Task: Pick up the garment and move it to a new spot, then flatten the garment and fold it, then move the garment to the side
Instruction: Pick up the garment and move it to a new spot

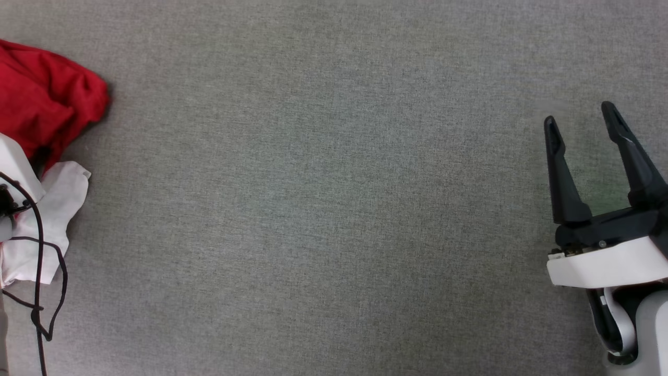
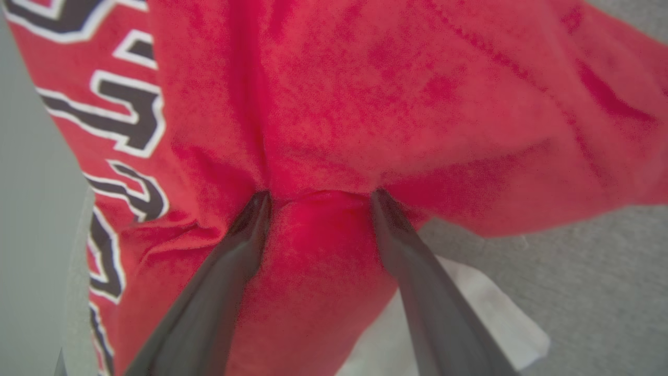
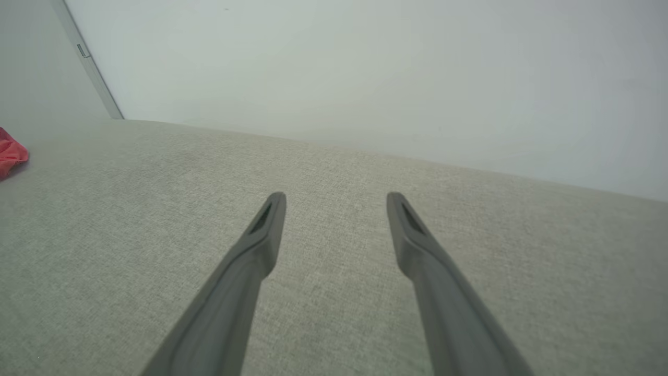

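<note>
The garment [image 1: 47, 99] is a red shirt, crumpled up in a heap on the grey table [image 1: 334, 209]; 1 white sleeve [image 1: 57, 209] sticks out from the red part, on the side nearest the robot; dark letters [image 2: 130, 115] with white edges run down the red cloth in the left wrist view. The left jaws are right at the garment and stand wide open; their 2 dark fingers [image 2: 209, 303] poke their tips into the red cloth, and a soft bump of cloth sits between them; they are not squeezing it. A pale arm part [image 1: 13, 162] and some black wires [image 1: 37, 261] show in front of the white sleeve. The right jaws are far from the garment, across the table; they are wide open too, with their 2 fingers [image 1: 561, 177] over the grey table. In the right wrist view a bit of the garment peeks in, well away from those fingers; a pale wall [image 3: 365, 78] stands behind the table.
</note>
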